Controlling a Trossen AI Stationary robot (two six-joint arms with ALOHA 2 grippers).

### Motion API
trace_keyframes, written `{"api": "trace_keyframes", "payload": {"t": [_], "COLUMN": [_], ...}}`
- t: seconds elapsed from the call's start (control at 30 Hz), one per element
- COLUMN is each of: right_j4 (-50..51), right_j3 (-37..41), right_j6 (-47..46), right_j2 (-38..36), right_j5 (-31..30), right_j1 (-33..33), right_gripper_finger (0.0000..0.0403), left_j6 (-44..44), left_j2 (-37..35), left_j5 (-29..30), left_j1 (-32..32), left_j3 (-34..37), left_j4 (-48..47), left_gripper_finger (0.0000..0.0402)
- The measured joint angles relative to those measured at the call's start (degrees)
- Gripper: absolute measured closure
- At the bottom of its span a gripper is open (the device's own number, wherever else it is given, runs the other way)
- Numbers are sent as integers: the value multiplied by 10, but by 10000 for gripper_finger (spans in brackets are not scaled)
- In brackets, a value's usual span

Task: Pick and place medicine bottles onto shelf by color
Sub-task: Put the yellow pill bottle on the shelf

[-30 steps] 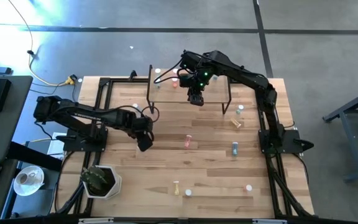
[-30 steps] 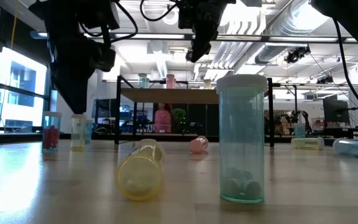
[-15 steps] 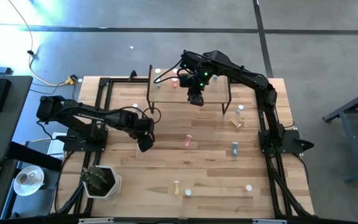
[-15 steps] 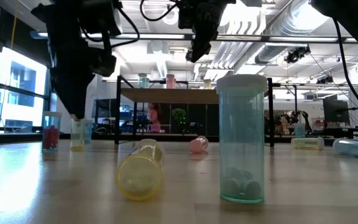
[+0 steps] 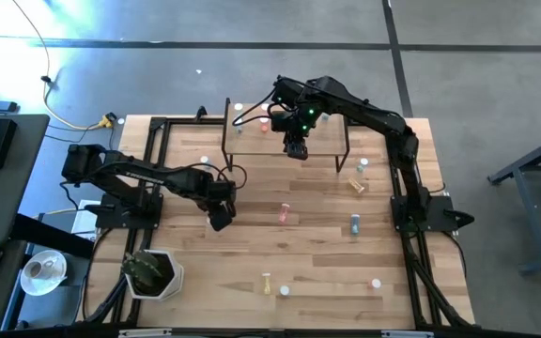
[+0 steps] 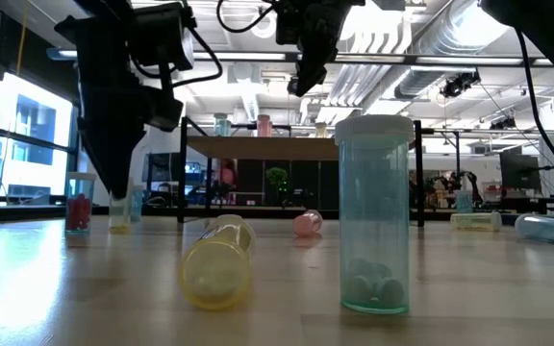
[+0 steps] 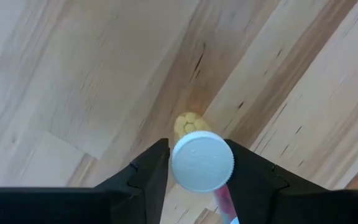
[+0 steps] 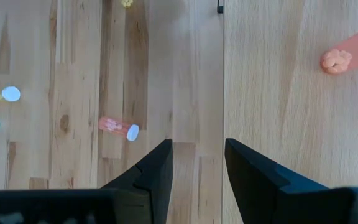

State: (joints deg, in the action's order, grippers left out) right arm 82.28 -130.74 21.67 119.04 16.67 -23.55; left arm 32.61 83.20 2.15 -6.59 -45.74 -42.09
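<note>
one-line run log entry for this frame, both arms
left gripper: fingers either side of upright yellow bottle on the table | right gripper: open, empty, above shelf | phase: grasping

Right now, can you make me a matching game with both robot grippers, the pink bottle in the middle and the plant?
Things:
1. left gripper
2. right gripper
3. pink bottle
4. potted plant

Places:
A. above the shelf
B. lying on its side, mid-table
C. at the white cap of a yellow bottle
D. at a table corner on the left arm's side

Pairs: 1-C, 2-A, 3-B, 4-D
</note>
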Motion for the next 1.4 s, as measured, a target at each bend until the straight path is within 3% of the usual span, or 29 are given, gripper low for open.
{"api": "trace_keyframes", "payload": {"t": [0.27,0.47,0.8,0.9,1.0,1.4], "right_j4": [1,8,8,-2,-44,-296], "right_j3": [0,0,11,77,182,555], "right_j6": [-2,0,5,8,-18,-142], "right_j2": [-1,-32,-96,-120,-162,-411], "right_j5": [-4,-74,-53,-23,-31,-45], "right_j1": [0,0,-1,-2,3,58], "right_gripper_finger": [265,265,265,265,265,265], "left_j6": [-17,-26,-106,-134,-155,-194], "left_j2": [0,0,0,0,0,-1], "left_j5": [0,0,20,27,30,30], "left_j1": [0,0,-1,-3,-7,-10], "left_j3": [0,-4,-76,-99,-121,-168], "left_j4": [0,-1,0,0,1,27], "left_gripper_finger": [300,294,296,295,295,295]}}
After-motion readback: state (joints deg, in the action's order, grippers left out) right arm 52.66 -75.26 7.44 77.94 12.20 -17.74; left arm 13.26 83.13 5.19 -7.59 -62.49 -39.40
